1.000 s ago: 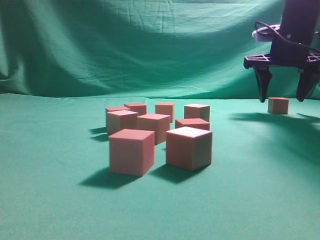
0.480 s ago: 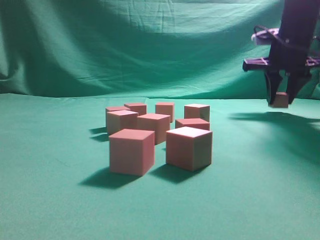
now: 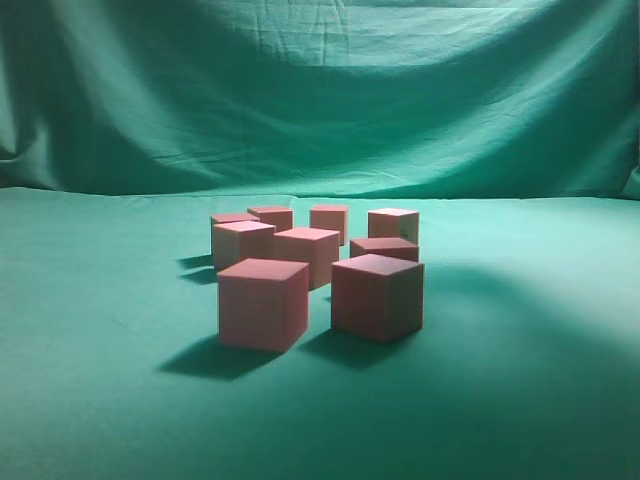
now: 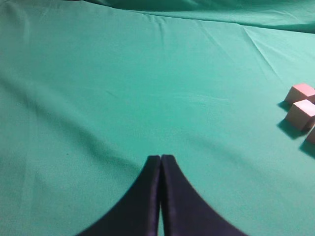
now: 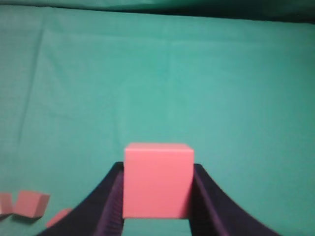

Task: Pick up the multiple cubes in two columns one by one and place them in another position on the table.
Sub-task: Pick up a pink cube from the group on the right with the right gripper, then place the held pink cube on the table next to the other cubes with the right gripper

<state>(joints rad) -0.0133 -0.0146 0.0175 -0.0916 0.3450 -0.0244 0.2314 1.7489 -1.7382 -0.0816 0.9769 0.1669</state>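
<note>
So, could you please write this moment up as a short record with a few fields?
right gripper: shut on one cube, raised clear of the table
left gripper: shut, empty, above bare cloth
cubes on table: nine in a cluster, two columns running away from the exterior camera
nearest pair: front left cube and front right cube, apart
arms in exterior view: none visible
backdrop: draped green cloth

Nine salmon cubes (image 3: 318, 264) stand upright in two rough columns at the middle of the green counter (image 3: 100, 400); another cube (image 5: 157, 180) sits clamped in the right tool (image 5: 156, 196).
</note>
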